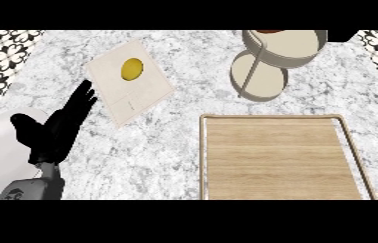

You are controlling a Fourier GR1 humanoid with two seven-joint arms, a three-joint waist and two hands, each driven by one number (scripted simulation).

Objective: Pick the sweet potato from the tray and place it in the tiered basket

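A wooden tray point(275, 118) with a pale rim lies at the lower right, and only bare wood shows inside it. The beige tiered basket point(260, 78) stands at the upper right. In its upper tier point(304, 49) a reddish-brown piece, seemingly the sweet potato point(269, 31), shows at the view's top edge, mostly cut off. My left hand point(55, 131) rests open at the left edge, its fingers straight and pointing up and to the right, far from both tray and basket. My right hand is out of sight.
A white board point(140, 92) lies tilted at the upper left with a round yellow fruit point(132, 69) on it, just beyond my left hand's fingertips. Grey marble counter point(148, 157) spreads between the board and the tray. Patterned tiles point(15, 49) show past the counter's left corner.
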